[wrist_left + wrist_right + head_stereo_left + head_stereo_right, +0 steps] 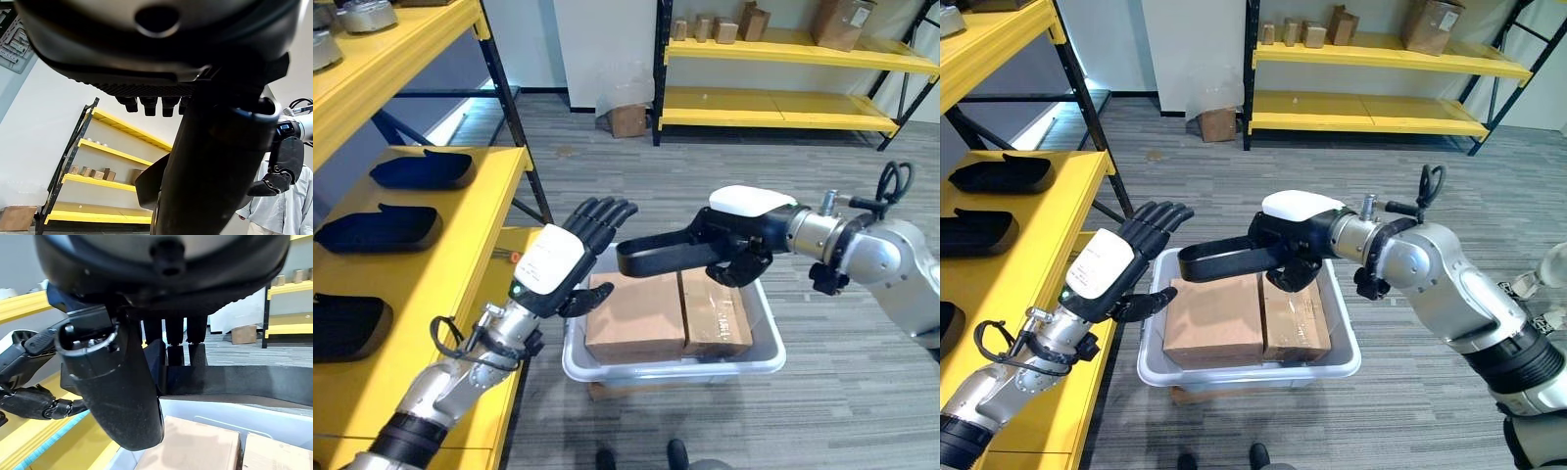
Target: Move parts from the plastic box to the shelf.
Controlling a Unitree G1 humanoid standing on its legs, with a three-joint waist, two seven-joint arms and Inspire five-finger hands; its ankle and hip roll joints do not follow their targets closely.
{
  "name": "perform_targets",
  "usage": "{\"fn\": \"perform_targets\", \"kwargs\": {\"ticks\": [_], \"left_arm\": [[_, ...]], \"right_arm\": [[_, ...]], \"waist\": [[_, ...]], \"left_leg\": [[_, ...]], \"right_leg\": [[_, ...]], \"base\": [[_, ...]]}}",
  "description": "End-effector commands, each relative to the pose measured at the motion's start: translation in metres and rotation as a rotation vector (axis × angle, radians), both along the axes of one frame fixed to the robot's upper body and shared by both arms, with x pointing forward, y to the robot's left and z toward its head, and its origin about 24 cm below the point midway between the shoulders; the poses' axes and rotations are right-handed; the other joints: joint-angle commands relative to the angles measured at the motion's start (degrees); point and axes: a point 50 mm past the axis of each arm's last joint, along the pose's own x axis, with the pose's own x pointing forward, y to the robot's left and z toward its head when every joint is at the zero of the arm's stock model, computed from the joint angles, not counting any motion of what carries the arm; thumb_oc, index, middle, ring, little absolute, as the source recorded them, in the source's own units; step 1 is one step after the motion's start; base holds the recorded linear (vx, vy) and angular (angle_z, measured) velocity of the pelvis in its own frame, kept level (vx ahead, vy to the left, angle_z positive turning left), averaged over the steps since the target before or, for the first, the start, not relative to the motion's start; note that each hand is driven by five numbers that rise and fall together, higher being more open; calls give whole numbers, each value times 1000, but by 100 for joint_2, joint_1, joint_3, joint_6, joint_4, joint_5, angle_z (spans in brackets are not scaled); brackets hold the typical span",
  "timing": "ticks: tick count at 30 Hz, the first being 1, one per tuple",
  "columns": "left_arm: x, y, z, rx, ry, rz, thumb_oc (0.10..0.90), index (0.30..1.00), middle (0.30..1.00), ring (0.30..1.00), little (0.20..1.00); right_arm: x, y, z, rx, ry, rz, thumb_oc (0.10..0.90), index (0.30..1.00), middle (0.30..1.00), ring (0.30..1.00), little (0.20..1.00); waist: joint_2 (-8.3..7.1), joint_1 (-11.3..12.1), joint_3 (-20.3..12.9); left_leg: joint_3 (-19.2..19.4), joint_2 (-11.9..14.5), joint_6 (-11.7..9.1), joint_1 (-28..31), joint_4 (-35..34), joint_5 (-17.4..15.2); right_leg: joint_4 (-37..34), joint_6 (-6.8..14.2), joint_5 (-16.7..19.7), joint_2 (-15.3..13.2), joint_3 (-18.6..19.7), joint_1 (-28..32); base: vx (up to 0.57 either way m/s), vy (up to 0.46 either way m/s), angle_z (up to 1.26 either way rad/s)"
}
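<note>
So my right hand (1295, 245) has its fingers and thumb curled round one end of a black part (1224, 261), the long end sticking out past my fingertips, hanging above the cardboard boxes (1244, 318) in the plastic box (1342, 364). My left hand (1116, 259) waits just off the part's free end, fingers straight and spread, holding nothing. The shelf (460, 255) is out beyond my left hand, with other black parts (382, 230) already lying on it.

Worry: I'm only gripping one end, so the part could twist or droop in my grip and slip back down. A mistimed handoff would drop it.
</note>
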Motion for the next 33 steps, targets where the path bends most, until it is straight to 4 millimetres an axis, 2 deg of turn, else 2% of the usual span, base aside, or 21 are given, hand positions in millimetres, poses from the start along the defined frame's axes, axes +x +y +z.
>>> {"fn": "perform_targets", "kwargs": {"ticks": [1,14,21,33], "left_arm": [[7,0,17,-86,-103,-6,900,1000,1000,1000,1000],[10,-6,17,-93,-102,-14,900,1000,1000,1000,1000],[10,-9,18,-102,-90,-35,900,1000,1000,1000,1000],[10,-24,25,-135,-84,-111,900,1000,1000,1000,1000]], "right_arm": [[-13,16,49,75,-206,109,400,300,300,300,300],[-17,26,40,64,-241,167,400,300,300,300,300],[-10,25,40,108,-261,159,400,300,300,300,300],[-1,34,26,151,-201,194,400,300,300,300,300]], "waist": [[-132,98,-640],[-122,107,-625],[-117,150,-621],[-106,239,-618]], "left_leg": [[-257,408,-294,145,-44,-466],[-270,408,-285,135,-44,-477],[-322,390,-275,135,-44,-480],[-418,378,-265,139,-44,-484]], "right_leg": [[87,436,-67,-392,-237,-51],[82,441,-66,-393,-217,-62],[84,440,-79,-385,-220,-48],[75,435,-94,-387,-269,-9]], "base": [[0,0,0],[0,0,0],[0,0,0],[2,-1,2]]}}
